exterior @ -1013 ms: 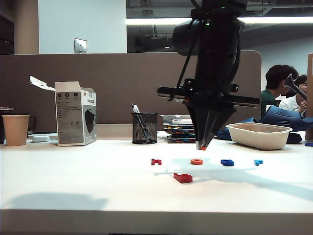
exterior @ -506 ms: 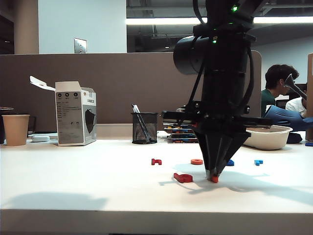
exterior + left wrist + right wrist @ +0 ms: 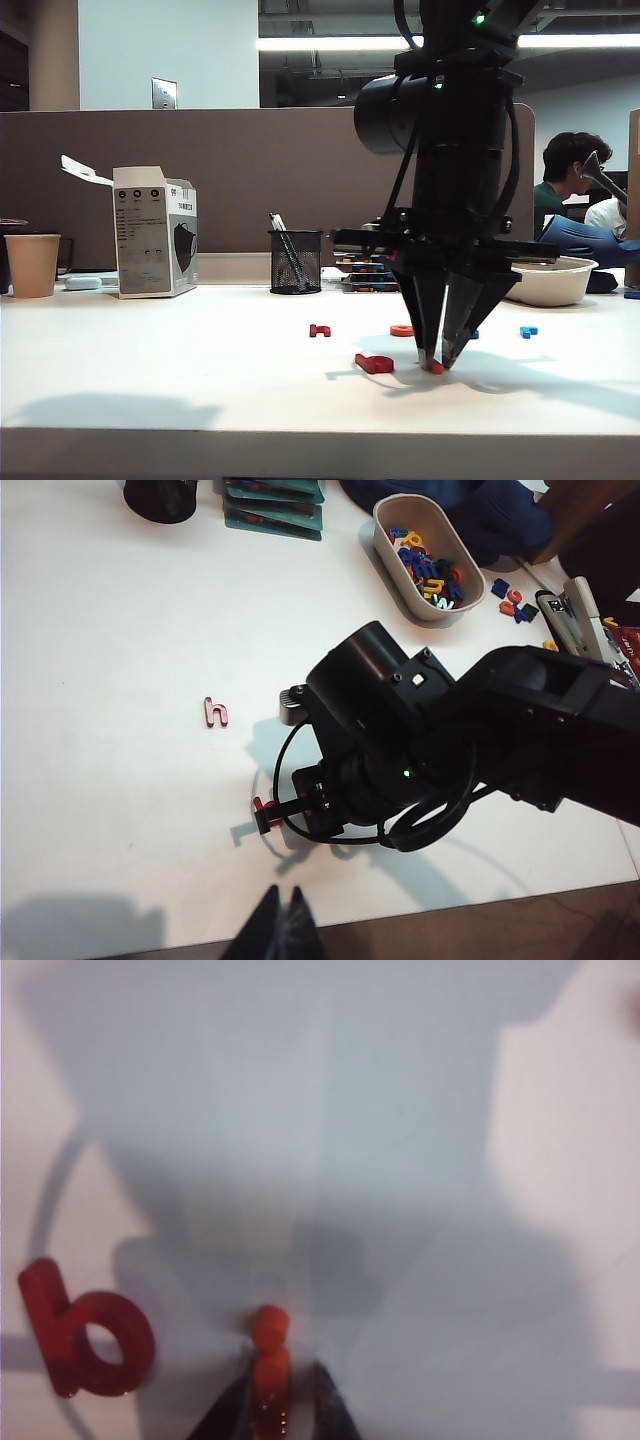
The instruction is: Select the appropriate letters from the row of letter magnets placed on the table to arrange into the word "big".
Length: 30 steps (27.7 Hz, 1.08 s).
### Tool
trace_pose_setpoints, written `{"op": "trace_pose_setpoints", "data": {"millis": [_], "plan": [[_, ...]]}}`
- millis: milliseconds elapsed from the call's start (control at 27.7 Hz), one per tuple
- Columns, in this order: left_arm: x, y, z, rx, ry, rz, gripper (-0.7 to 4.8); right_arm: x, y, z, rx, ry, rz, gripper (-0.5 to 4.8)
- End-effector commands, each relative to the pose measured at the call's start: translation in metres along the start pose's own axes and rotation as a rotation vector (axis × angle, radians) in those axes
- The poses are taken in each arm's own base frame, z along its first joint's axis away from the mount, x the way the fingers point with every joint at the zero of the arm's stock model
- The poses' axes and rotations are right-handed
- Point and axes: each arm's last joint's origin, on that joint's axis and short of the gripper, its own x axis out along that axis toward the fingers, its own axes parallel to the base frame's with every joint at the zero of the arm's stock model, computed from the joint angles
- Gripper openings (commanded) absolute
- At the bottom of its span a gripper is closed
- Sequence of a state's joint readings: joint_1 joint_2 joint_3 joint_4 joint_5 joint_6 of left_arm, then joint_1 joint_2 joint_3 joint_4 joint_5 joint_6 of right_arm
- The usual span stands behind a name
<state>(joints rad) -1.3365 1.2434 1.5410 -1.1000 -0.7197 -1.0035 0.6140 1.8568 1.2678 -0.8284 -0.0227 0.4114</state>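
Observation:
The bright red "b" lies flat on the white table, in front of the row. Just to its right the orange "i" rests on the table between the tips of my right gripper, whose jaws stand slightly open with a gap only on the right side of it. The dark blue "g" peeks out behind that gripper. My left gripper hovers shut and empty over the table's front edge, looking down on the right arm.
Left in the row are a dark red letter, an orange ring and a light blue letter. Behind stand a mesh pen cup, a white box, a paper cup and a tray of letters.
My right gripper came down and forward from above the row, carrying the orange "i" to the table right of the "b". Its jaws have now parted around the letter.

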Motion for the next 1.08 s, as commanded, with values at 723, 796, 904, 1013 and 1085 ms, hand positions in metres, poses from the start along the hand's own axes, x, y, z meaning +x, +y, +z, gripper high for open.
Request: {"op": "trace_pose_setpoints", "data": {"millis": [723, 796, 904, 1013, 1085], "plan": [[-0.001, 0.000, 0.001, -0.002, -0.010, 0.001, -0.05, -0.034, -0.002, 0.001, 0.003, -0.085, 0.015, 1.59], [-0.001, 0.000, 0.001, -0.002, -0.010, 0.001, -0.05, -0.043, -0.009, 0.011, 0.013, -0.132, -0.013, 1.59], [-0.001, 0.000, 0.001, -0.002, -0.010, 0.001, -0.05, -0.056, -0.027, 0.026, 0.074, -0.184, -0.022, 1.70], [-0.001, 0.000, 0.001, -0.002, -0.010, 0.001, -0.05, -0.067, -0.042, 0.039, 0.117, -0.234, -0.020, 2.17], [-0.001, 0.000, 0.001, -0.002, -0.010, 0.001, -0.05, -0.069, -0.047, 0.044, 0.110, -0.275, -0.016, 2.17]]}}
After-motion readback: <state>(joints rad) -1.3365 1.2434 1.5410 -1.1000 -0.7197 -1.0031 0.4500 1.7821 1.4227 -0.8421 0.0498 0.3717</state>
